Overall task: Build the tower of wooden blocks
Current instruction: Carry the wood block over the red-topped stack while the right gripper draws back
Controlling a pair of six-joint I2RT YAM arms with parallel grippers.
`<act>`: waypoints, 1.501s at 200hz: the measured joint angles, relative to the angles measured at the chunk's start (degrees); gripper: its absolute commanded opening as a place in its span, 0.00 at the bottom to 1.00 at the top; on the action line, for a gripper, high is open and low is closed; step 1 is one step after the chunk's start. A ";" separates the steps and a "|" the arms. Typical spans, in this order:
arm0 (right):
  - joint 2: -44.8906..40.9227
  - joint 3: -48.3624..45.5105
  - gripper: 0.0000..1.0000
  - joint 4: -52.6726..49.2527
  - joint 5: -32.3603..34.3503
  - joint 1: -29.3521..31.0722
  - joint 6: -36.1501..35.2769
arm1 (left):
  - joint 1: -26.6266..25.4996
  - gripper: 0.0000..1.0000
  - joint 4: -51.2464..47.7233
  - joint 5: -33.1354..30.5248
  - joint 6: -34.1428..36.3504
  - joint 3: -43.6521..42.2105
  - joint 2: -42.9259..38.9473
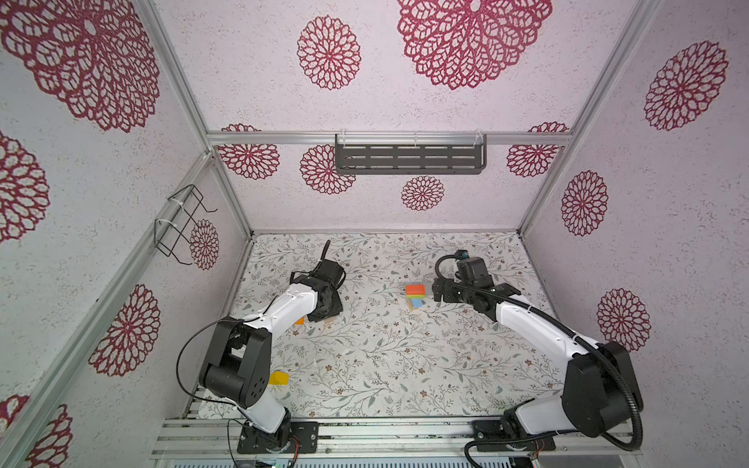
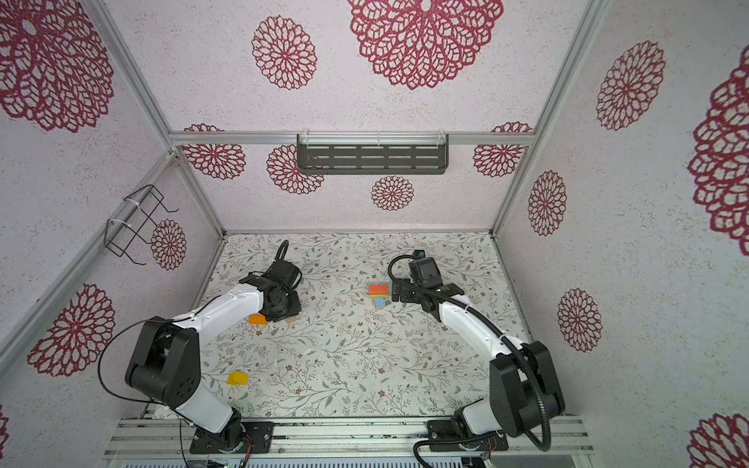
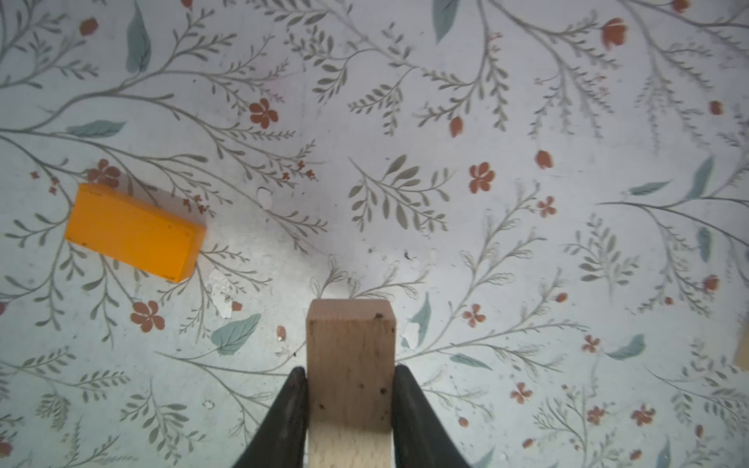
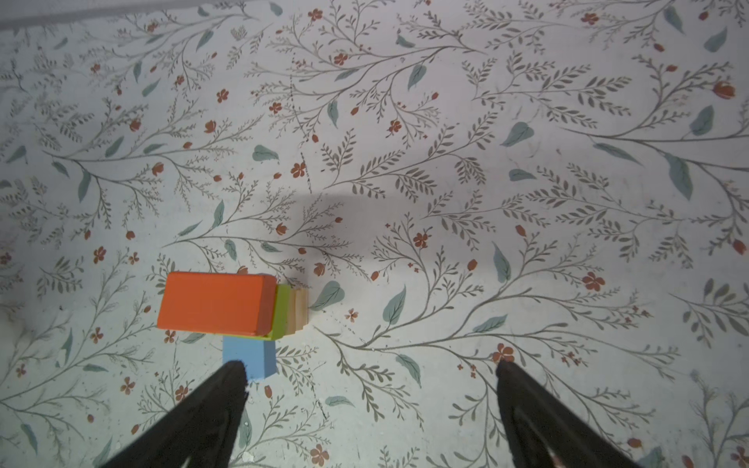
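The wood block tower [image 1: 416, 292] [image 2: 378, 292] stands mid-table, a red-orange bar [image 4: 215, 302] on top. Under it a lime green piece [image 4: 281, 312], plain wood [image 4: 300, 310] and a light blue bar [image 4: 249, 358] stick out. My right gripper [image 4: 369, 366] [image 1: 439, 291] hangs open and empty just right of the tower. In the left wrist view my left gripper [image 3: 350, 370] is shut on a plain wood block [image 3: 350, 364] held just over the table. An orange bar [image 3: 133, 231] [image 2: 257, 319] lies beside it. In both top views the left wrist hides those jaws.
A yellow block [image 1: 279, 378] [image 2: 237, 378] lies near the front left, by the left arm's elbow. A plain wooden edge [image 3: 743, 352] shows at the border of the left wrist view. Walls close the table on three sides; a wire rack [image 1: 182, 223] hangs left.
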 measured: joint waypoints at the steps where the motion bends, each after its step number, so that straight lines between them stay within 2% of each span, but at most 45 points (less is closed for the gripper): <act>1: -0.11 -0.11 0.99 0.09 -0.04 -0.11 0.07 | -0.15 0.34 -0.22 0.00 0.04 0.35 0.00; 29: -3.52 -5.11 0.99 4.07 -3.28 -4.57 2.45 | -2.67 0.34 -4.35 -0.94 0.55 7.43 0.63; 75: -3.89 -10.43 0.99 7.54 -7.82 -9.49 5.60 | -7.02 0.34 -9.49 -2.23 0.76 20.00 6.34; 127: -6.56 -12.11 0.99 10.97 -8.94 -9.68 7.04 | -11.32 0.33 -14.19 -2.60 0.63 34.16 15.21; 210: -6.60 -12.44 0.99 12.57 -8.96 -9.81 7.67 | -17.62 0.33 -17.51 -1.33 -0.81 51.28 28.81; 256: -6.60 -12.44 0.99 12.63 -8.94 -9.84 7.98 | -20.22 0.33 -18.84 -0.50 -1.64 59.87 33.03; 300: -6.88 -12.44 0.99 12.85 -8.94 -9.84 8.02 | -21.53 0.33 -19.89 0.33 -2.36 64.15 35.23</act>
